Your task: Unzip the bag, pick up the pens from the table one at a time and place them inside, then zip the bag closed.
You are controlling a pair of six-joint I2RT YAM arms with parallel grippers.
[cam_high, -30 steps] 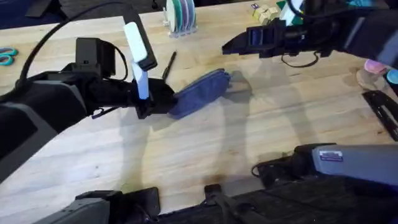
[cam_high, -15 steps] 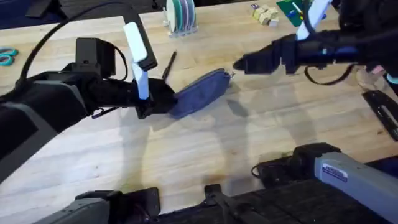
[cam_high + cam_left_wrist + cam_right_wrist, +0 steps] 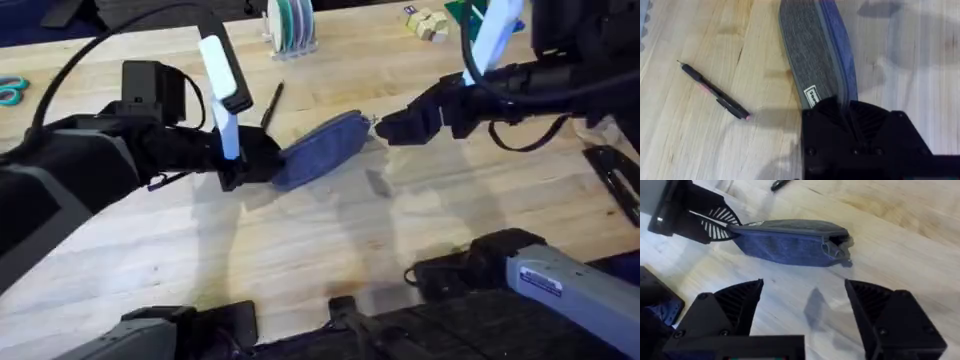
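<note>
The bag (image 3: pixel 322 150) is held slanted just above the middle of the overhead frame, its lower-left end pinched between the closed fingers of the left gripper (image 3: pixel 262 167), a grip the left wrist view (image 3: pixel 850 115) confirms. The right gripper (image 3: pixel 392 128) sits at the bag's upper-right end by the zipper pull, its fingers (image 3: pixel 735 302) spread wide and holding nothing. One black pen (image 3: pixel 272 104) lies on the wood just up and left of the bag, apart from it.
</note>
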